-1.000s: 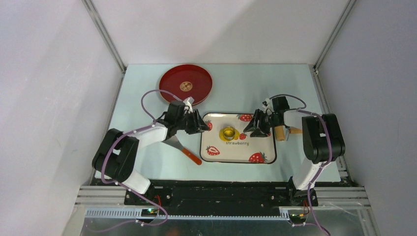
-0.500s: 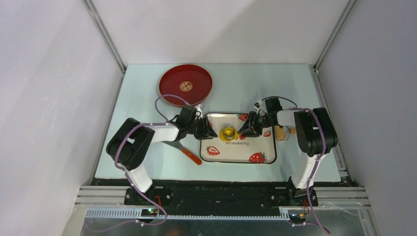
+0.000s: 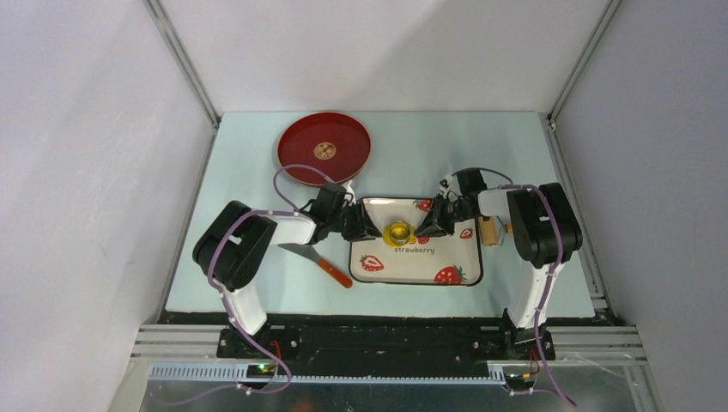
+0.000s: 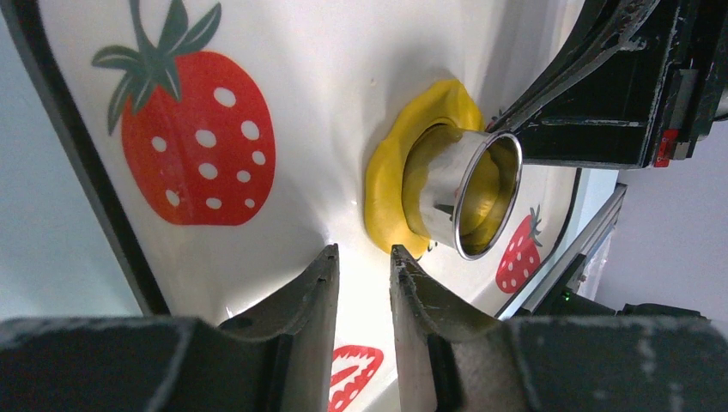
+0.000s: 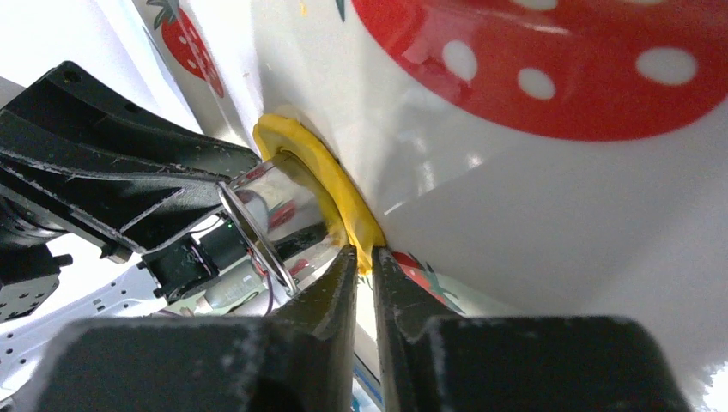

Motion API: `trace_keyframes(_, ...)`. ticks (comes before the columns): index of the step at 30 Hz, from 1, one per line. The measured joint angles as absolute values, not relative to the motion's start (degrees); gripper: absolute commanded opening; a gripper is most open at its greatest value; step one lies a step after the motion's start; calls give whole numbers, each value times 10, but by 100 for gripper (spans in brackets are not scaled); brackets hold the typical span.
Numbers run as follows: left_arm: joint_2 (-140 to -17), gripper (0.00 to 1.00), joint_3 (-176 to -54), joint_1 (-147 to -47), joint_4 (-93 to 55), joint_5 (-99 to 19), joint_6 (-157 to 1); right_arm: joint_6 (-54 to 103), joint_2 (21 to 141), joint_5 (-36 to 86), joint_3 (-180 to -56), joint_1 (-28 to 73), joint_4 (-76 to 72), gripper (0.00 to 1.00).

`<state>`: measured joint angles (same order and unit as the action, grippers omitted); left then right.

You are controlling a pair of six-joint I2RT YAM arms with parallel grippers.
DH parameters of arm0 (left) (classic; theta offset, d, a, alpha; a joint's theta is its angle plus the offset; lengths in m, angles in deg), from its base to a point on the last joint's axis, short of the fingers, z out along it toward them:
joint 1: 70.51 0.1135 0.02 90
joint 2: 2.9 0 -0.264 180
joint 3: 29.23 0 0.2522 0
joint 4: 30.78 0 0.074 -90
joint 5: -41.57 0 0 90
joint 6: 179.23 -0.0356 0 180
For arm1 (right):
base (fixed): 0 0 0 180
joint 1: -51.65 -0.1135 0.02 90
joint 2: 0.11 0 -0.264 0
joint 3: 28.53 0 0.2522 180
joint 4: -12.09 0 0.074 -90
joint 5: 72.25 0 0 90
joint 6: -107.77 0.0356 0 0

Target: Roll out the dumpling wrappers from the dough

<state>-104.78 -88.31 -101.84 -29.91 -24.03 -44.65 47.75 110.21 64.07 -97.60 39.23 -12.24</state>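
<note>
The flattened yellow dough (image 3: 399, 234) lies on the white strawberry tray (image 3: 446, 253) with a metal ring cutter (image 3: 399, 231) standing pressed into it. No cut wrapper disc shows; the inside of the ring shows yellow dough. My left gripper (image 3: 367, 228) lies low on the tray just left of the dough; in the left wrist view it (image 4: 365, 251) has a narrow gap with nothing in it, a little short of the dough (image 4: 386, 184) and cutter (image 4: 468, 193). My right gripper (image 3: 427, 227) is at the dough's right edge; in the right wrist view its tips (image 5: 365, 256) pinch the dough rim (image 5: 330, 184) beside the cutter (image 5: 253, 225).
A red round plate (image 3: 324, 150) sits at the back left. A spatula with an orange handle (image 3: 333, 272) lies left of the tray under my left arm. The tan wooden roller (image 3: 489, 232) lies at the tray's right edge.
Both grippers have moved inward along the tray toward the cutter, the left one rightward, the right one leftward. The right tips now reach the dough's edge.
</note>
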Motion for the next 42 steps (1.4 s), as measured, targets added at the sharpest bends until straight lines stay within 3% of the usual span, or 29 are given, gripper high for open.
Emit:
trace_keyframes(18, -1069, 34, -886, -1018, -337, -237, -446, 470, 1079, 573, -994, 390, -149, 12)
trace_keyframes(21, -1072, 34, -886, -1018, -344, -237, -446, 463, 1066, 549, -994, 395, -155, 17)
trace_keyframes(26, -1078, 34, -888, -1018, -353, -235, -446, 458, 1057, 534, -994, 397, -166, 38)
trace_keyframes(29, -1080, 34, -889, -1018, -357, -233, -446, 461, 1055, 548, -992, 400, -161, 43)
trace_keyframes(33, -1080, 34, -889, -1018, -358, -232, -446, 473, 1055, 583, -974, 405, -134, 43)
trace_keyframes(42, -1080, 34, -889, -1018, -358, -232, -446, 500, 1075, 637, -946, 407, -86, 32)
